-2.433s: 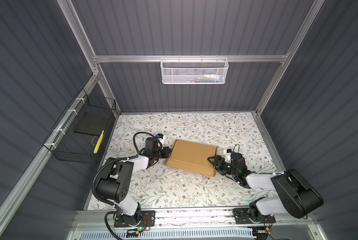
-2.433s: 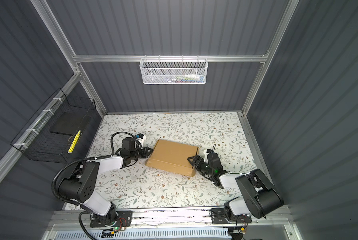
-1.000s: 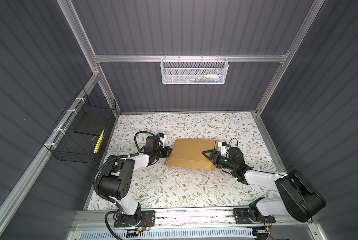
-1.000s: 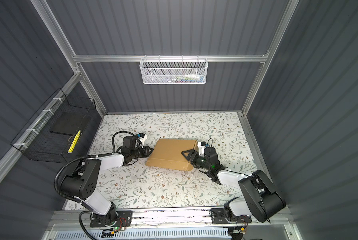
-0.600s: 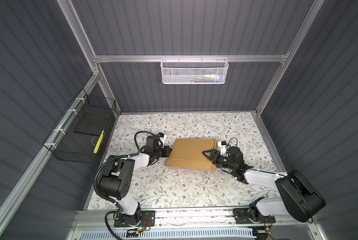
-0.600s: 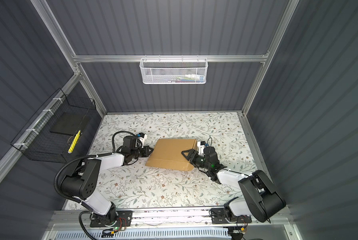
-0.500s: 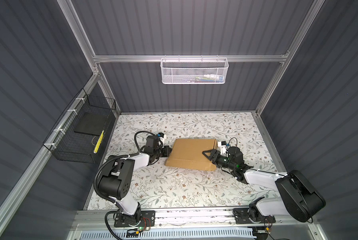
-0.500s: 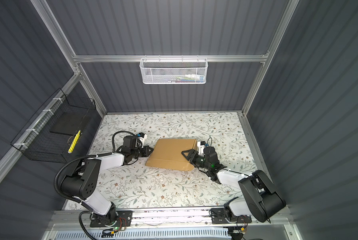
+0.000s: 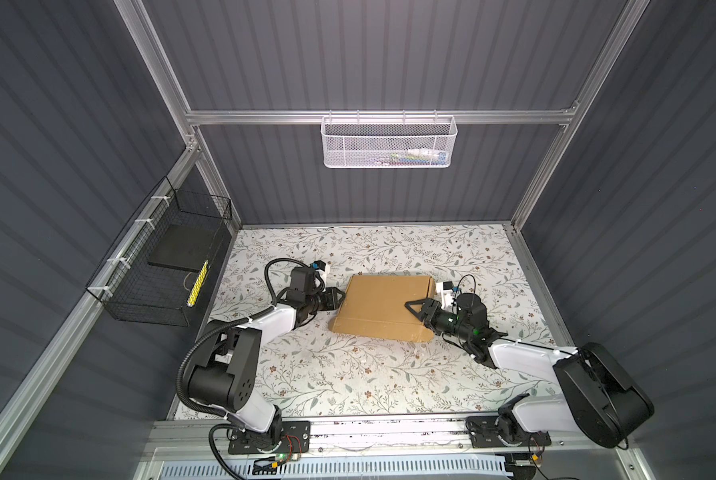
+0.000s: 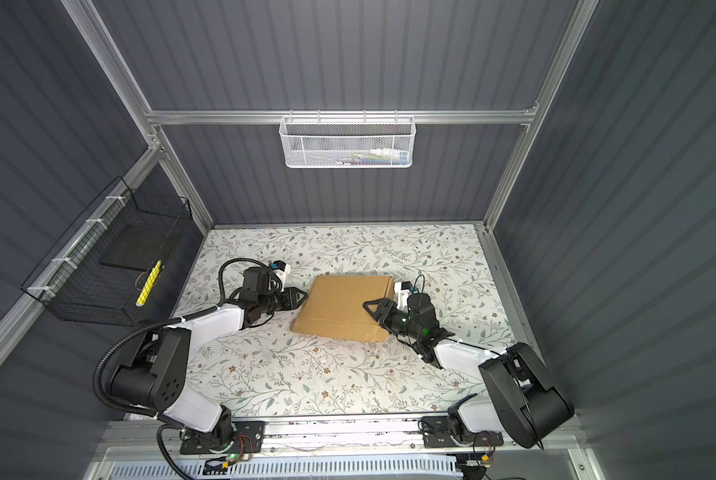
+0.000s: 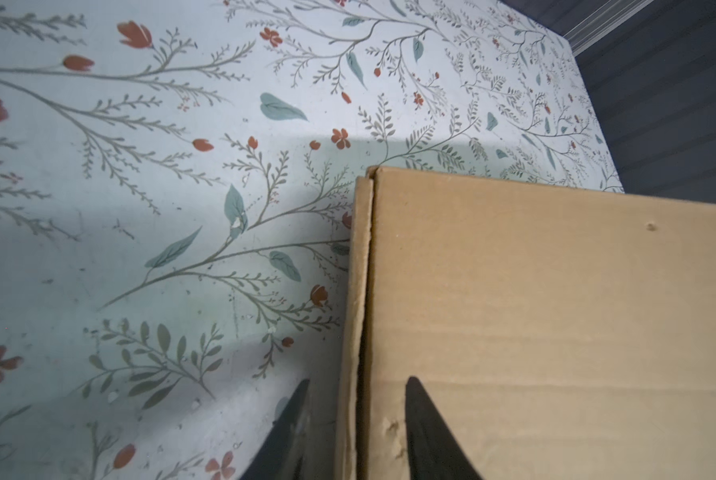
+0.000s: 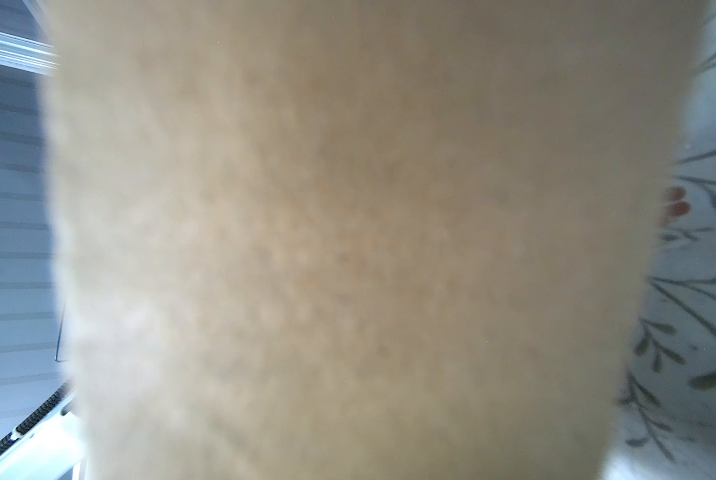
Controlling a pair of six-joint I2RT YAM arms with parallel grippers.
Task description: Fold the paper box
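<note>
While checking both top views, found box [image 9: 383, 305] [image 10: 343, 307] closed up, lid [image 9: 389, 291] down, sitting on table [image 9: 348, 374], roughly centre. Read step as the last one: seating side flaps and locking lid. Rated task nearly done.

Saw left gripper [image 9: 341, 297] at box's left edge, jaws apart, straddling side wall [image 11: 358, 270] without pinching. Confirmed in left wrist view: one finger [image 11: 293, 419] over table, other over lid. Noted thin dark gap between wall and lid there, so judged it not fully seated.

Saw right gripper [image 9: 417, 309] at right end, one finger lying across lid. Couldn't tell jaws clamped on edge or merely resting, with lower finger hidden behind box.

Expected next move to need: pressing left wall in flush, holding lid down from right, backing out without snagging wall.

Got nothing from right wrist view except blurred brown box surface against lens, sliver of table beside. Couldn't make out slots or tabs anywhere.
</note>
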